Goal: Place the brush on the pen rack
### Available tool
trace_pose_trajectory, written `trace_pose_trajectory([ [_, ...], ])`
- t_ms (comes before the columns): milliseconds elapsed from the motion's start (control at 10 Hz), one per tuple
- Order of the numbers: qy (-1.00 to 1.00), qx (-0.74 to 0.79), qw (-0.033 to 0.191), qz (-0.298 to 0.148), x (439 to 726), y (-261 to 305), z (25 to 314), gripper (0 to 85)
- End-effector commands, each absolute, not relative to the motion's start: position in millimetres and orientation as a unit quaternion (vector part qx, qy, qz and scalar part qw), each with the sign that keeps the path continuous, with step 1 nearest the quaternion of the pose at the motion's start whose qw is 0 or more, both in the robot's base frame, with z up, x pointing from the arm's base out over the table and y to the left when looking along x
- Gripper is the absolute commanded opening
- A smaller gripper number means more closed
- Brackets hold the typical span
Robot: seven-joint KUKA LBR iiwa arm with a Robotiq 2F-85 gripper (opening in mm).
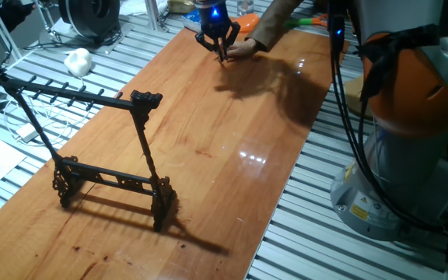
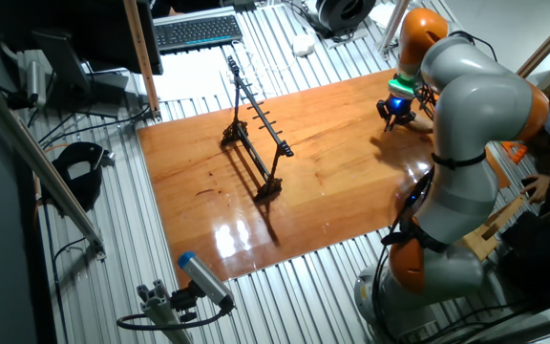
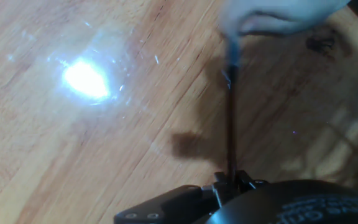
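My gripper (image 1: pixel 222 53) hovers low over the far end of the wooden table (image 1: pixel 208 148), fingers pointing down. In the hand view the brush (image 3: pixel 231 124) is a thin dark stick running from between my fingers (image 3: pixel 219 184) up to a person's hand (image 3: pixel 278 18), which holds its far end. The gripper (image 3: pixel 230 180) looks shut on the brush. The pen rack (image 1: pixel 76 97) is a black frame with a pegged top bar and scrolled feet, standing at the near left of the table, far from the gripper (image 2: pixel 392 117). From the other side, the pen rack (image 2: pixel 256 124) stands mid-table.
The person's hand (image 1: pixel 243 48) and forearm are raised above the table right beside the gripper. A white lump (image 1: pixel 78 60) sits off the table's left edge. A keyboard (image 2: pixel 197 31) lies beyond the rack. My arm's base (image 1: pixel 411 132) stands to the right of the table.
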State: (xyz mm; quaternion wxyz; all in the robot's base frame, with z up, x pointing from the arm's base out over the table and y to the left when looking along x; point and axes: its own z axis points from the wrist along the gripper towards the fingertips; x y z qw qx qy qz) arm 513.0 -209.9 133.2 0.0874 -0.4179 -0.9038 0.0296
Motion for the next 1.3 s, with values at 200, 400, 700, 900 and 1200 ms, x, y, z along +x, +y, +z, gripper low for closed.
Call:
trace_pose_trajectory([
  [200, -0.891, -0.439, 0.109, 0.03, 527.8, -173.9, 155.0, 0.0],
  [400, -0.88, -0.457, 0.125, 0.027, 534.3, -136.6, 176.2, 0.0],
  [700, -0.865, -0.481, 0.143, 0.005, 528.2, -100.8, 191.2, 0.0],
  [900, -0.87, -0.474, 0.136, 0.01, 521.8, -98.0, 189.4, 0.0],
  [1200, -0.874, -0.467, 0.132, 0.021, 526.9, -107.8, 192.1, 0.0],
])
